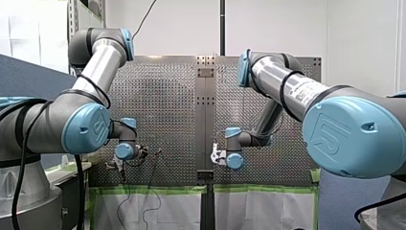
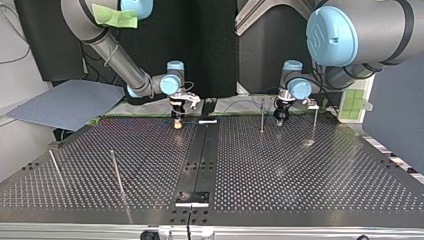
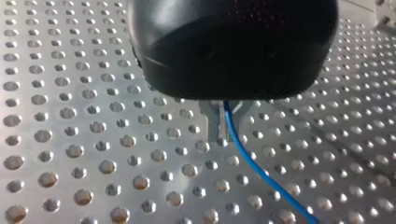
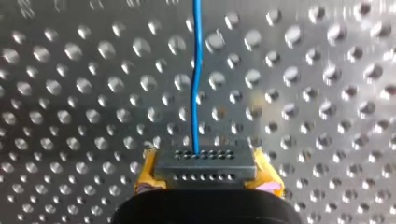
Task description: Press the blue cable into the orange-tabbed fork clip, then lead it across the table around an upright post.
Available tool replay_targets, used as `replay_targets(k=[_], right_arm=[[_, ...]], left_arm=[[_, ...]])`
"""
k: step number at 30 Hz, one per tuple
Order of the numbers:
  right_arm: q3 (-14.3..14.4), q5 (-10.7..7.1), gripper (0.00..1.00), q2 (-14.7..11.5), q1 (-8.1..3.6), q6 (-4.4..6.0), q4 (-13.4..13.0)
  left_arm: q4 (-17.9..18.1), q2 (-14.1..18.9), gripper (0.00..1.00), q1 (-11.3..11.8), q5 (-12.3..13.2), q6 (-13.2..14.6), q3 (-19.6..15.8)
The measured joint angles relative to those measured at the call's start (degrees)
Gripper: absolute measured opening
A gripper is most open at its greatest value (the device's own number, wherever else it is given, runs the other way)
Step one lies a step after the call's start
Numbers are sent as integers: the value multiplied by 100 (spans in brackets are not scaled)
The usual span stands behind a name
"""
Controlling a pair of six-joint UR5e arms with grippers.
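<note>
Blue thin cable (image 4: 198,84) clamped by yellow-padded right gripper (image 4: 204,158) and metal-fingered left gripper (image 3: 223,123) at perforated table's (image 2: 280,165) arm-side edge; hold span taut, press straight down.

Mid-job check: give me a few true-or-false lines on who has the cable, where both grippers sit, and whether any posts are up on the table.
1. My right gripper pinches the blue cable between its yellow pads. True.
2. My left gripper has no cable at it. False: the blue cable comes out from between its metal fingers.
3. In the top view, both grippers sit low near the far edge of the table. True.
4. Nothing stands upright on the table. False: several thin upright posts stand there, one close beside my left gripper.
</note>
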Motion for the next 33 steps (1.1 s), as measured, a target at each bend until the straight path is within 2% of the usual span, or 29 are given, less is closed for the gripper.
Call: replay_targets(k=[2, 3, 4, 5, 6, 7, 8, 9, 10, 16, 23, 30, 33], right_arm=[[0, -95, 0, 0, 23, -65, 9], [0, -134, 0, 0, 33, -84, 14], [0, -165, 0, 0, 43, -98, 19], [1, -198, 0, 0, 56, -110, 31], [0, -215, 0, 0, 65, -120, 41], [0, -227, 0, 0, 75, -131, 51], [0, -238, 0, 0, 90, -145, 65], [0, -243, 0, 0, 100, -154, 73], [0, -247, 0, 0, 110, -159, 83], [0, -253, 0, 0, 144, -170, 134], [1, -254, 0, 0, 171, -167, 141], [1, -254, 0, -1, 186, -171, 157], [-1, -254, 0, 0, 190, -175, 170]], left_arm=[[-91, 0, 42, 3, -99, 100, -1], [-130, 0, 42, 6, -142, 143, -1], [-170, 0, 48, 10, -186, 187, -1], [-229, 1, 60, 15, -244, 246, -1], [-275, 0, 60, 19, -286, 291, -1], [-322, 1, 71, 23, -314, 340, -1], [-388, 1, 95, 24, -332, 407, -3], [-438, 2, 95, 24, -332, 455, -7], [-481, 3, 100, 23, -326, 499, -11], [-737, 4, 100, -3, -174, 757, -41], [-1087, 66, 100, 68, 208, 1167, -377], [-891, 362, 100, 187, 459, 1521, -735], [-835, 510, 100, 210, 601, 1543, -885]])
